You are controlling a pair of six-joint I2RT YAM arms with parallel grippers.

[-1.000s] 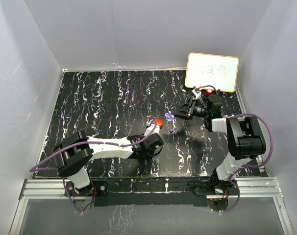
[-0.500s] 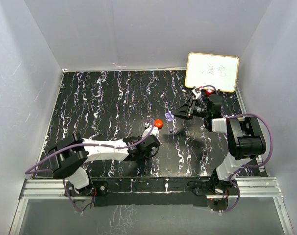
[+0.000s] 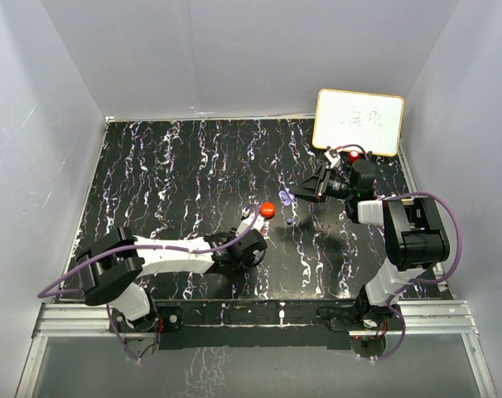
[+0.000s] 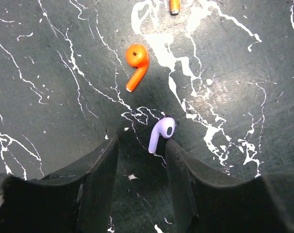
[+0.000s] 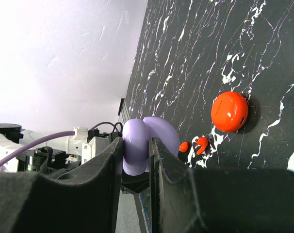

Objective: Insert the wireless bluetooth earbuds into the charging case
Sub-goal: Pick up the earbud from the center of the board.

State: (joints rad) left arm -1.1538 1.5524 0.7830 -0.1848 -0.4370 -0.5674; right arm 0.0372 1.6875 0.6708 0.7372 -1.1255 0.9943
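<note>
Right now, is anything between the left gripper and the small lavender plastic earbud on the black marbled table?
Nothing visible. The lavender plastic earbud lies on the black marbled table between the open fingers of the left gripper, close against one. The orange plastic earbud lies farther ahead, clear of the path.

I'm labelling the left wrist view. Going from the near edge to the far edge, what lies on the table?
First the lavender earbud, then the orange earbud, then an orange tip cut off at the far edge.
</note>
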